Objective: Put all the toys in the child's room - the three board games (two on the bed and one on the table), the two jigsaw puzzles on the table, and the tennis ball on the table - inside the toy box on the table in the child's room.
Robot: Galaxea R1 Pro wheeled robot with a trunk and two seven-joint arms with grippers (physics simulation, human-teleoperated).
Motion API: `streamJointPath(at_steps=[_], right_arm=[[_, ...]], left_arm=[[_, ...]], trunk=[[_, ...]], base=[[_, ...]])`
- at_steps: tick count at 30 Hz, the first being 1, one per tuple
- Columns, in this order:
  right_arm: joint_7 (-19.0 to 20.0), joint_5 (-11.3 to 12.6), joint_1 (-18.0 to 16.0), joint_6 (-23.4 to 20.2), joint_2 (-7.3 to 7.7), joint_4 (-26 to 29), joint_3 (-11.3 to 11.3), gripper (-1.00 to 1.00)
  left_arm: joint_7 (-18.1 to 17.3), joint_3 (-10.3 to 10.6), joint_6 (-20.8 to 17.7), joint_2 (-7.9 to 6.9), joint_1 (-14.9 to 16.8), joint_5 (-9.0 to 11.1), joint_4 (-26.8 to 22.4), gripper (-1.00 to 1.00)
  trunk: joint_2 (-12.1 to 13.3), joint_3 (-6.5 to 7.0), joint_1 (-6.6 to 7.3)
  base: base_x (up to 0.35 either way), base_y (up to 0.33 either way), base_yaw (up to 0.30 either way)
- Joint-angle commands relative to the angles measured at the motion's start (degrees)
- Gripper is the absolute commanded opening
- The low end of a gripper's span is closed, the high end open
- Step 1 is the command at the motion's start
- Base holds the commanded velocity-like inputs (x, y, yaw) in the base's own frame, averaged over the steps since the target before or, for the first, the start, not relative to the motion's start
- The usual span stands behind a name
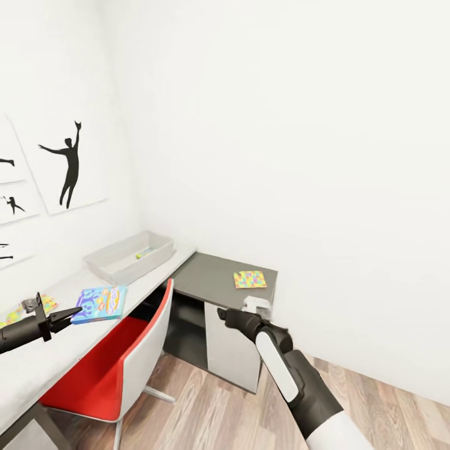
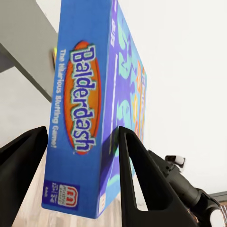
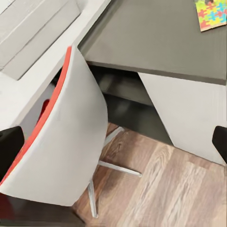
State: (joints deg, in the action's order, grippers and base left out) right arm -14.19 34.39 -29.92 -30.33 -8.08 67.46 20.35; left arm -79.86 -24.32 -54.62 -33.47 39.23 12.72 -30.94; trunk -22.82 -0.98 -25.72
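My left gripper (image 1: 75, 312) is shut on a blue board game (image 1: 100, 303), held just above the pale table (image 1: 37, 365). In the left wrist view the box (image 2: 94, 109) reads "Balderdash" and sits between both fingers (image 2: 142, 179). The grey toy box (image 1: 128, 257) stands further along the table with a small colourful item (image 1: 145, 252) inside. One jigsaw puzzle (image 1: 250, 279) lies on the dark grey desk (image 1: 212, 281); another (image 1: 19, 311) lies behind my left gripper. My right gripper (image 1: 223, 312) hangs open and empty (image 3: 116, 142) over the floor near the desk. The bed and the tennis ball are out of view.
A red-and-white chair (image 1: 125, 356) is pushed under the table between my arms. The white walls meet in a corner behind the toy box, with black silhouette pictures (image 1: 69, 165) on the left wall. Wood-plank floor (image 1: 219, 412) spreads in front of the desk.
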Motion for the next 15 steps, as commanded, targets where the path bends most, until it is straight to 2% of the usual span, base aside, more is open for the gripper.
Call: streamJointPath(at_steps=[1,4,7,11,13,14,15], right_arm=[[-0.57,0.62,-0.05,-0.36,0.04,0.78,0.52,1.0],[-0.56,1.18,-0.05,-5.0,0.36,6.67,3.61,1.0],[-0.45,1.39,-0.03,-10.86,0.43,11.67,4.54,1.0],[0.03,2.56,-0.02,-13.93,0.36,14.23,4.77,1.0],[0.24,4.63,-0.02,-14.52,0.57,14.76,4.74,1.0],[0.35,7.45,-0.02,-14.72,0.91,14.92,4.71,1.0],[0.36,7.9,-0.03,-14.72,0.91,14.88,4.71,1.0]], left_arm=[[-0.12,-0.09,-0.5,-0.01,0.06,0.2,0.0,-1.0],[-0.14,-0.11,0.02,0.04,0.06,0.23,0.0,-1.0],[-0.18,-0.11,0.16,0.04,0.06,0.31,0.0,-1.0],[-0.2,-0.11,0.21,0.02,0.06,0.36,0.0,-1.0],[-0.21,-0.11,0.24,0.05,0.06,0.4,0.0,-1.0],[-0.21,-0.16,0.25,0.01,0.06,0.38,0.0,-1.0],[-0.21,-0.17,0.27,0.0,0.06,0.38,0.0,-1.0]], trunk=[[-0.1,-0.1,-0.06],[-0.1,-0.1,-0.06],[-0.1,-0.1,-0.06],[-0.1,-0.1,-0.06],[-0.1,-0.1,-0.06],[-0.1,-0.1,-0.06],[-0.1,-0.1,-0.06]], base=[[0.263,-0.009,0.0],[0.217,-0.004,0.0],[0.111,-0.001,0.0],[0.032,0.0,0.0],[0.009,0.0,0.0],[0.002,0.0,0.0],[0.001,0.0,0.0]])
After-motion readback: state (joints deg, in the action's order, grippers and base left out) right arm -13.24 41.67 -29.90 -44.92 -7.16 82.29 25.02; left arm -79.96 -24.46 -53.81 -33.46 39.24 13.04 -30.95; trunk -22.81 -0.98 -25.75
